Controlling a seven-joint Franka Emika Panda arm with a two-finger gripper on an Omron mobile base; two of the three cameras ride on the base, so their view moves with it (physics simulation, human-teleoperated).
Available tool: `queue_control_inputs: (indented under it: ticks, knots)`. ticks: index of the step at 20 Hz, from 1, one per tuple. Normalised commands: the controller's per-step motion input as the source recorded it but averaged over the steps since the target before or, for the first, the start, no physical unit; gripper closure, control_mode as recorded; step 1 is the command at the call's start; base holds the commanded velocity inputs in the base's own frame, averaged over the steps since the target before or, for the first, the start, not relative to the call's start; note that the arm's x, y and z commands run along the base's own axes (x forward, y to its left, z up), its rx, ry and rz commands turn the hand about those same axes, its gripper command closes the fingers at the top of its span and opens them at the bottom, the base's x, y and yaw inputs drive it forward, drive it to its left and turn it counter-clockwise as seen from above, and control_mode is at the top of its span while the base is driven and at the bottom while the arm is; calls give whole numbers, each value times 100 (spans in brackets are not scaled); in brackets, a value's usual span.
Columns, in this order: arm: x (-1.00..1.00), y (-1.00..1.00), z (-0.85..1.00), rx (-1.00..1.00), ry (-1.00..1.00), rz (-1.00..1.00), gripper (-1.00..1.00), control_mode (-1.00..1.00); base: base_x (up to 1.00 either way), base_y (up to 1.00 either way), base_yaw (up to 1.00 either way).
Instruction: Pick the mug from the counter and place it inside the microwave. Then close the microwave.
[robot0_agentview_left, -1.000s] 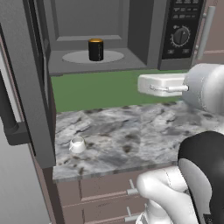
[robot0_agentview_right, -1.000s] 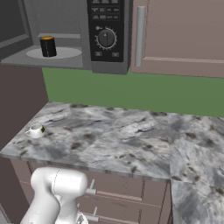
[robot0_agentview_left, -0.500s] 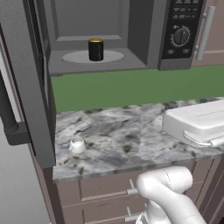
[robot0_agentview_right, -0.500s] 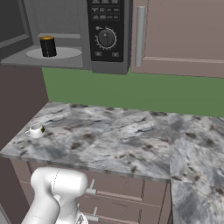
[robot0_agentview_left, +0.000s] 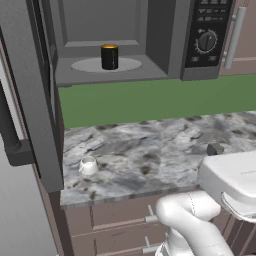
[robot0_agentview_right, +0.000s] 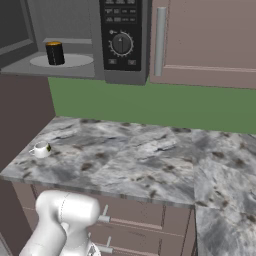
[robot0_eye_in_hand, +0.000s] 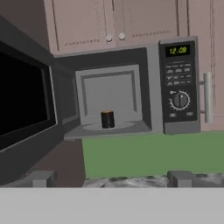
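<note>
The black mug (robot0_agentview_left: 109, 56) stands upright on the turntable (robot0_agentview_left: 125, 65) inside the microwave (robot0_eye_in_hand: 131, 94), whose door (robot0_agentview_left: 30, 95) hangs wide open. Below the microwave, the gripper (robot0_eye_in_hand: 112, 178) waits released and empty over the bench (robot0_agentview_right: 125, 155), near a small white cup (robot0_agentview_left: 88, 165).

I see a marbled stone worktop (robot0_agentview_left: 165, 150), smooth with a dull sheen. On it, the small white cup (robot0_agentview_left: 88, 165) looks glazed. Above the worktop, the microwave (robot0_agentview_left: 170, 35) shell reads as matt dark metal; the mug (robot0_agentview_left: 109, 56) inside is matt black.
</note>
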Motion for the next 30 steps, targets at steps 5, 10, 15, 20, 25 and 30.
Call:
queue_control_inputs:
  ticks: [5,10,15,20,25,30]
  knots:
    - [-36,11,0,0,0,-35,-100,-100,0,0,0]
    - [-54,1,0,0,-3,-22,-100,-100,0,0,0]
    - [-24,5,-3,0,-2,-15,-100,-100,0,0,0]
    - [-9,49,0,-5,-2,-16,-100,-100,0,0,0]
    - [0,73,0,-13,0,-21,-100,-100,0,0,0]
    - [3,56,-9,-12,4,-18,-100,-100,0,0,0]
